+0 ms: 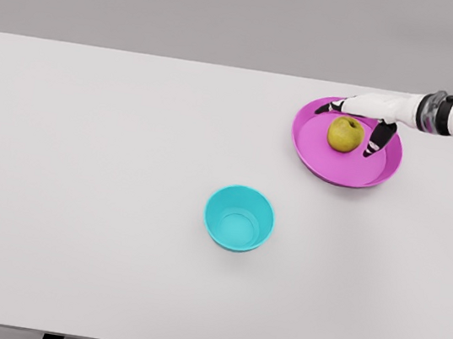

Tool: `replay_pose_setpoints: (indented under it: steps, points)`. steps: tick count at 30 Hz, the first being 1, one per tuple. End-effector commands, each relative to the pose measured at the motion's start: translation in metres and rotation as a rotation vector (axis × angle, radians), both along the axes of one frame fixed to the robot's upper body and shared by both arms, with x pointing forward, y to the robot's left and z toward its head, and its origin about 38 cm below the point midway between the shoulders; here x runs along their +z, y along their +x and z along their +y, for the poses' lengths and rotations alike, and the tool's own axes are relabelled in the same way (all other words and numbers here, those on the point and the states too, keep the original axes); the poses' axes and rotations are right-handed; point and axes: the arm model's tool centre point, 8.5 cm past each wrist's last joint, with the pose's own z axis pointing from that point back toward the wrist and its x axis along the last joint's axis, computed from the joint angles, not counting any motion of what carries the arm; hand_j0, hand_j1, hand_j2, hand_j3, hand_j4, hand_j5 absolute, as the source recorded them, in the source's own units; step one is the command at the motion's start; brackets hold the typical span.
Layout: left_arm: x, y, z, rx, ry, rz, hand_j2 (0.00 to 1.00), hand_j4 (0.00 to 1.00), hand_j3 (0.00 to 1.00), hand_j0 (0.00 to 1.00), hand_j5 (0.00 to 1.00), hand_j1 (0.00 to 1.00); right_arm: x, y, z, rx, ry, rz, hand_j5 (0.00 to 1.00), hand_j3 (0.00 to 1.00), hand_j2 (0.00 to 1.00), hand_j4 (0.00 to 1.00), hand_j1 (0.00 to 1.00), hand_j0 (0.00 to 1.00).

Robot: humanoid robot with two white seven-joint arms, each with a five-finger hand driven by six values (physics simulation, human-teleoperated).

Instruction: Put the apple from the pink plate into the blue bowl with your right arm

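Note:
A yellow-green apple (345, 134) lies on the pink plate (314, 153) at the right rear of the table. My right hand (356, 123) reaches in from the right edge and hovers right at the apple, its fingers (375, 143) spread around the fruit's far and right sides without closing on it. The blue bowl (239, 217) stands empty near the table's middle, well to the lower left of the plate. My left arm is out of sight.
The white table (77, 198) spans the width of the view, with its front edge near the picture's bottom. A plain grey wall lies behind it.

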Motion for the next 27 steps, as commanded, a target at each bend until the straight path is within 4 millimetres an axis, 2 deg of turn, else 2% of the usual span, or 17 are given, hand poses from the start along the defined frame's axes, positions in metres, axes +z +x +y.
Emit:
replay_pose_setpoints:
  steps: [1, 8, 9, 18, 22, 27]
  points:
    - [0.0, 0.0, 0.0, -0.001, 0.0, 0.0, 1.0, 1.0, 1.0, 1.0, 1.0, 1.0, 0.001, 0.001, 0.0, -0.005, 0.008, -0.002, 1.0, 1.0, 1.0, 1.0, 1.0, 1.0]
    - [0.0, 0.0, 0.0, -0.001, 0.0, 0.0, 1.0, 1.0, 1.0, 1.0, 1.0, 1.0, 0.0, 0.0, 0.0, -0.004, 0.003, 0.0, 0.98, 0.98, 0.98, 0.98, 0.98, 0.98]
    - [0.0, 0.0, 0.0, -0.001, 0.0, 0.0, 1.0, 1.0, 1.0, 1.0, 1.0, 1.0, -0.001, 0.0, -0.001, 0.001, -0.017, 0.002, 0.89, 0.89, 0.89, 0.89, 0.89, 0.89]
    - [0.0, 0.0, 0.0, 0.001, 0.0, 0.0, 1.0, 1.0, 1.0, 1.0, 1.0, 1.0, -0.006, -0.001, 0.0, 0.007, -0.042, 0.008, 0.75, 0.75, 0.75, 0.75, 0.75, 0.75]
    - [0.0, 0.0, 0.0, -0.001, 0.0, 0.0, 1.0, 1.0, 1.0, 1.0, 1.0, 1.0, -0.014, -0.003, 0.003, 0.014, -0.047, 0.021, 0.59, 0.59, 0.59, 0.59, 0.59, 0.59]
    - [0.0, 0.0, 0.0, -0.001, 0.0, 0.0, 1.0, 1.0, 1.0, 1.0, 1.0, 1.0, -0.013, -0.003, 0.003, 0.013, -0.045, 0.02, 0.5, 0.5, 0.5, 0.5, 0.5, 0.5]
